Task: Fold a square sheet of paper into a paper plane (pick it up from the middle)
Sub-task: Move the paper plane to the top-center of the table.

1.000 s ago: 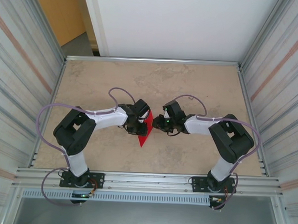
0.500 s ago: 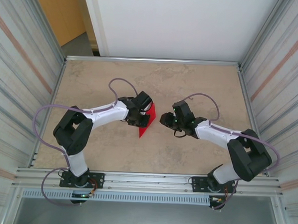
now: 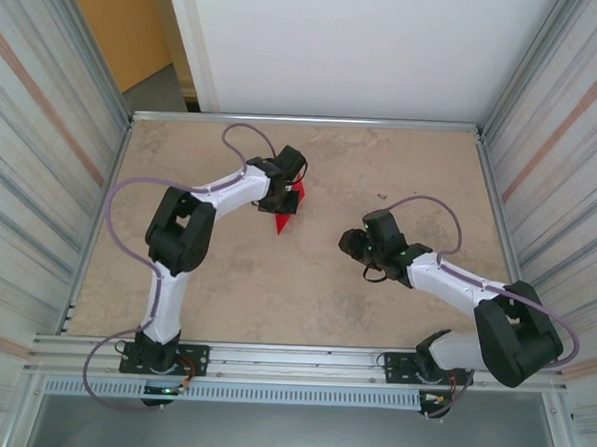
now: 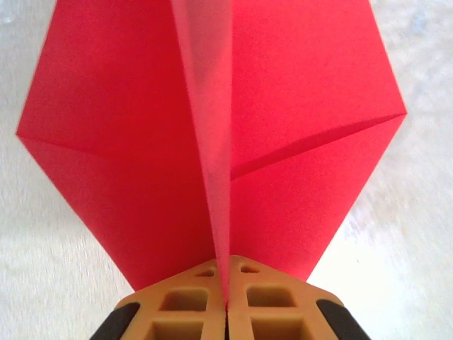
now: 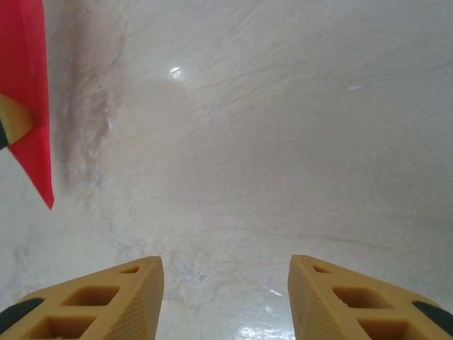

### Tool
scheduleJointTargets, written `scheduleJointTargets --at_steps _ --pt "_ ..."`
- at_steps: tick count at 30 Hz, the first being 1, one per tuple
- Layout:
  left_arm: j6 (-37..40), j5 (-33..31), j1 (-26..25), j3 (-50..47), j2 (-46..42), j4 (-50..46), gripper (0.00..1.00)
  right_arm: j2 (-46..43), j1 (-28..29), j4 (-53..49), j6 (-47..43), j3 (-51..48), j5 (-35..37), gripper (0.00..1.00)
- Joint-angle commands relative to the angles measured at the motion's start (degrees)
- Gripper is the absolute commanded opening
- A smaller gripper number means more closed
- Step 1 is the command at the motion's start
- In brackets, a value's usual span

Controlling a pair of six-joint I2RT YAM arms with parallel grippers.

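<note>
The left tool (image 4: 228, 303) clamps the centre crease of the paper plane (image 4: 297, 163), held left of centre toward the far side of the worktop (image 3: 394, 319), nose pointing near. The right tool (image 5: 226, 297), gaping and empty, sits well apart to its right. The left wrist view reveals wing creases; overhead shows the gap.

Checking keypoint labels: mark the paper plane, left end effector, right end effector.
paper plane (image 4: 304, 106), left wrist view, wing panel right of centre fold.
left end effector (image 4: 227, 278), left wrist view, between fingertips pinching the centre fold.
right end effector (image 5: 225, 273), right wrist view, gap between open fingertips.
</note>
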Motion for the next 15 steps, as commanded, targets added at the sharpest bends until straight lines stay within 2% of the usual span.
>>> scheduleJointTargets --at_steps 1,7,12,15 --pt "-0.9 -1.6 0.6 4.5 3.4 -3.7 0.09 -2.1 -0.9 -1.7 0.8 -1.1 0.9 0.52" --pt "-1.9 -1.6 1.2 8.0 7.4 -4.4 0.1 -3.9 -1.5 -2.2 0.4 -2.2 1.3 0.63" --pt "-2.0 -2.3 1.2 8.6 8.5 -4.8 0.17 -4.5 -1.5 -2.9 -0.5 -2.8 2.1 0.74" --pt "-2.0 -2.4 1.2 8.7 8.8 -5.1 0.21 -4.8 -1.6 -3.4 -0.8 -2.8 2.7 0.76"
